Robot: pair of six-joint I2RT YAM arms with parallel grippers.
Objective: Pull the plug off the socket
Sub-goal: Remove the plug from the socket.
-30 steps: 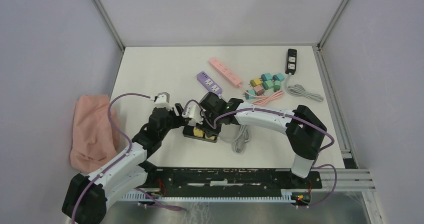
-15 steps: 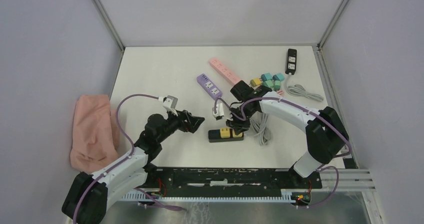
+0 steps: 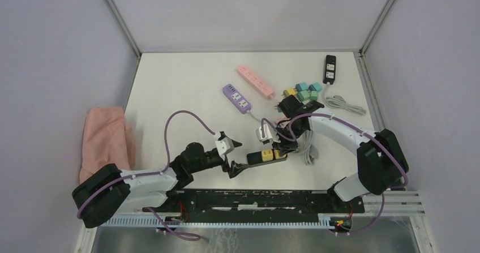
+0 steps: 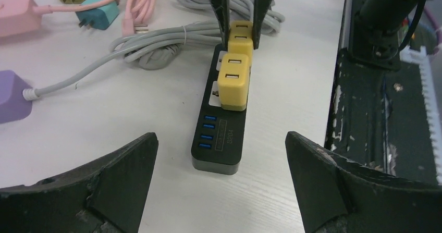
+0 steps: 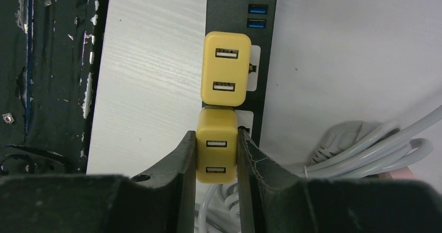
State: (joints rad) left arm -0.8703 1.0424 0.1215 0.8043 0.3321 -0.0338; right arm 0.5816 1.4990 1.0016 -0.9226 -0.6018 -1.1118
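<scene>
A black power strip (image 3: 259,160) lies near the table's front edge with two yellow USB plugs in it. It also shows in the left wrist view (image 4: 221,134) and the right wrist view (image 5: 263,3). My right gripper (image 3: 278,149) is shut on the rear yellow plug (image 5: 216,152), its fingers (image 5: 182,165) pressed on both sides. The front yellow plug (image 5: 225,69) stands free next to it. My left gripper (image 3: 232,165) is open and empty, above the table at the strip's USB end, jaws wide without touching it.
A grey coiled cord (image 3: 305,145) lies right of the strip. A purple strip (image 3: 236,97), a pink strip (image 3: 255,80), several coloured plugs (image 3: 303,91) and a black strip (image 3: 330,69) lie behind. A pink cloth (image 3: 105,142) is at the left. The black base rail (image 3: 255,199) runs close in front.
My left gripper swung right to the strip's near end. The right gripper and strip shifted right and nearer, and its jaws stayed closed on the rear yellow plug.
</scene>
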